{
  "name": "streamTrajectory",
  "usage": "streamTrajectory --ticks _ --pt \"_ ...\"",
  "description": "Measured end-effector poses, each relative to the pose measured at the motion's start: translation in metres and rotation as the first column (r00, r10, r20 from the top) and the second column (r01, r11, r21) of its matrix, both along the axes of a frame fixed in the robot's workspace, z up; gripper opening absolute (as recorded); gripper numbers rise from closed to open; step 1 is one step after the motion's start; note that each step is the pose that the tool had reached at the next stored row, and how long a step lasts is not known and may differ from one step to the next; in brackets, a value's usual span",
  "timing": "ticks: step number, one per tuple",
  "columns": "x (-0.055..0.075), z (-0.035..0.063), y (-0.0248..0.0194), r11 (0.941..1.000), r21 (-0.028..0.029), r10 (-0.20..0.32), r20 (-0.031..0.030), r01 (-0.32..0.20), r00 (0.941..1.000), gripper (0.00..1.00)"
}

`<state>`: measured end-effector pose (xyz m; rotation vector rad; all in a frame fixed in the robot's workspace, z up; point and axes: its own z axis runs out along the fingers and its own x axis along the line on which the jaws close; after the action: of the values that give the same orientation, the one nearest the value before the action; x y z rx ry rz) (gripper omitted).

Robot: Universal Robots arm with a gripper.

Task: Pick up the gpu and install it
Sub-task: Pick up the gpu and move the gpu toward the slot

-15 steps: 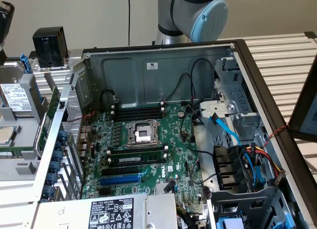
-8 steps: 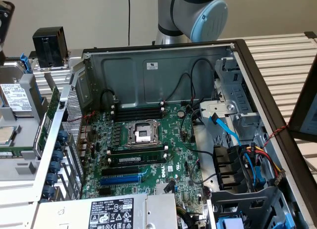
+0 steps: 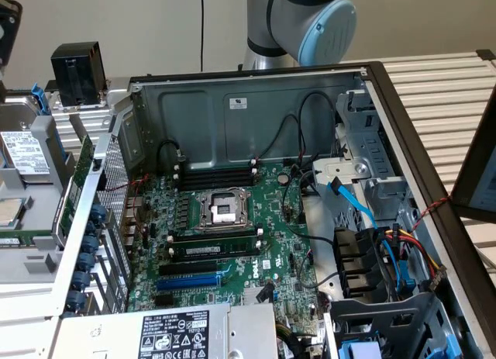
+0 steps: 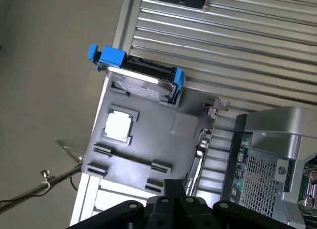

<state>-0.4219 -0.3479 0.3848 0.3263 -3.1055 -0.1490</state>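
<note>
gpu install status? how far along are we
Done: nothing visible yet. The gpu stands on edge in the grey parts tray beside the case, not picked up. In hand: nothing; the gripper is shut and empty, above the tray close to the card. Left: both the pick and the install; the blue expansion slot on the motherboard is empty.

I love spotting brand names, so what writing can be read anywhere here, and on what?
Little text can be read for certain.
On the power supply label: print too small.
On the sticker on the case wall: too small.
On the drive label: too small.
On the motherboard: the Dell logo.
</note>
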Motion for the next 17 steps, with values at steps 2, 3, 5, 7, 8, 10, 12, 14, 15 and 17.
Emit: streamTrajectory --ticks 2,3,5,7,8,10,12,14,15,17 --pt "0.0 -0.0001 0.0 0.9993 0.0 0.036 0.0003 -0.036 0.9993 0.11" --pt "0.0 -0.0001 0.0 0.9985 0.0 0.055 0.0009 -0.055 0.9985 0.11" --pt "0.0 -0.0001 -0.0001 0.9957 -0.0003 0.092 0.0035 -0.092 0.9957 0.11" --pt "0.0001 -0.0004 -0.0001 0.9919 -0.0005 0.127 0.0063 -0.127 0.9918 0.11" --pt "0.0 -0.0005 0.0 0.9893 -0.0006 0.146 0.0073 -0.146 0.9893 0.11" --pt "0.0 -0.0006 0.0 0.9835 -0.0009 0.181 0.0088 -0.181 0.9834 0.11" --pt "0.0 -0.0007 0.0 0.9762 -0.0013 0.217 0.0106 -0.217 0.9761 0.11" --pt "0.0 -0.0008 0.0 0.9675 -0.0018 0.253 0.0126 -0.253 0.9674 0.11" --pt "0.0 -0.0009 0.0 0.9631 -0.002 0.269 0.0135 -0.269 0.963 0.11" --pt "0.0 -0.0009 0.0 0.9525 -0.0028 0.305 0.0159 -0.305 0.9523 0.11"
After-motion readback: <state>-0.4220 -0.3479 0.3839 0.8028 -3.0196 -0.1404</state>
